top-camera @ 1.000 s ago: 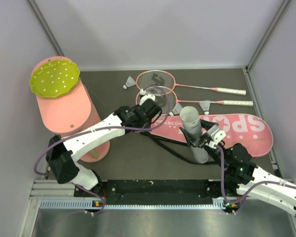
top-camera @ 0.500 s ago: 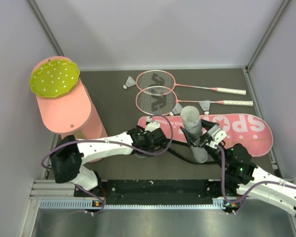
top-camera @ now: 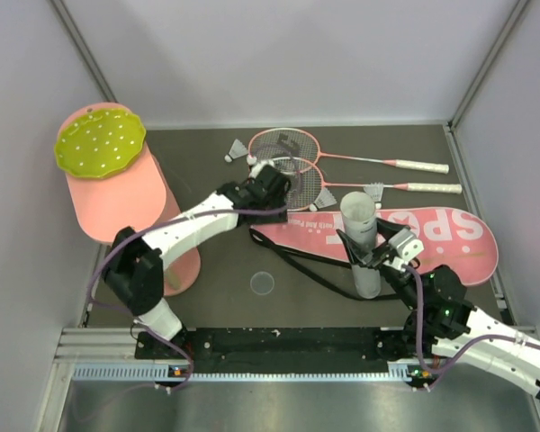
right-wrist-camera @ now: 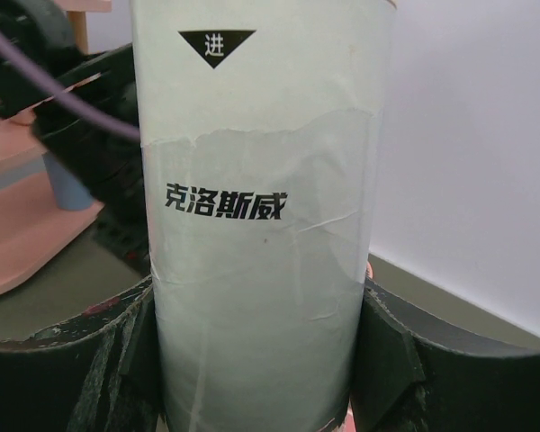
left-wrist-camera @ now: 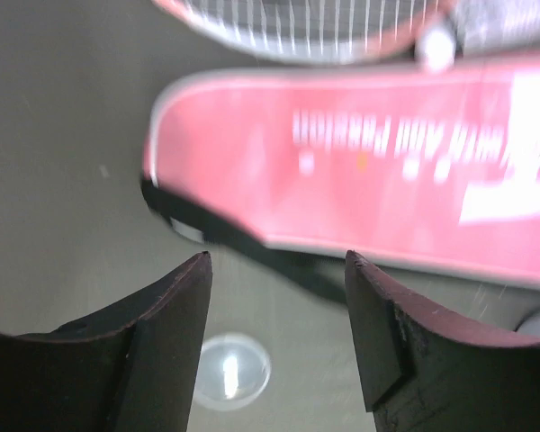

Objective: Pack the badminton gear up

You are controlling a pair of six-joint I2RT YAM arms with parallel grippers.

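Observation:
Two pink-framed rackets [top-camera: 292,144] [top-camera: 405,187] lie at the back of the table, with white shuttlecocks [top-camera: 237,150] [top-camera: 322,198] [top-camera: 374,191] beside them. My left gripper [top-camera: 283,187] hangs open and holding nothing over the racket heads. In the left wrist view its fingers [left-wrist-camera: 277,270] frame a clear round lid [left-wrist-camera: 225,371] on the table, with the pink bag [left-wrist-camera: 387,171] beyond. My right gripper [top-camera: 382,256] is shut on the white tube [top-camera: 360,238], which stands nearly upright at the bag's [top-camera: 441,238] near edge. Both fingers [right-wrist-camera: 405,360] press the tube's [right-wrist-camera: 261,225] sides.
A big pink cylinder [top-camera: 130,211] with a yellow-green dotted disc [top-camera: 99,144] stands at the left. The bag's black strap [top-camera: 315,270] loops across the table toward the tube. The lid [top-camera: 263,283] lies near the front middle. Walls close in on both sides and the back.
The left arm swung down beside the bag's tip, opened, then went back over the racket heads. A clear lid now lies on the table. The tube has shifted slightly right.

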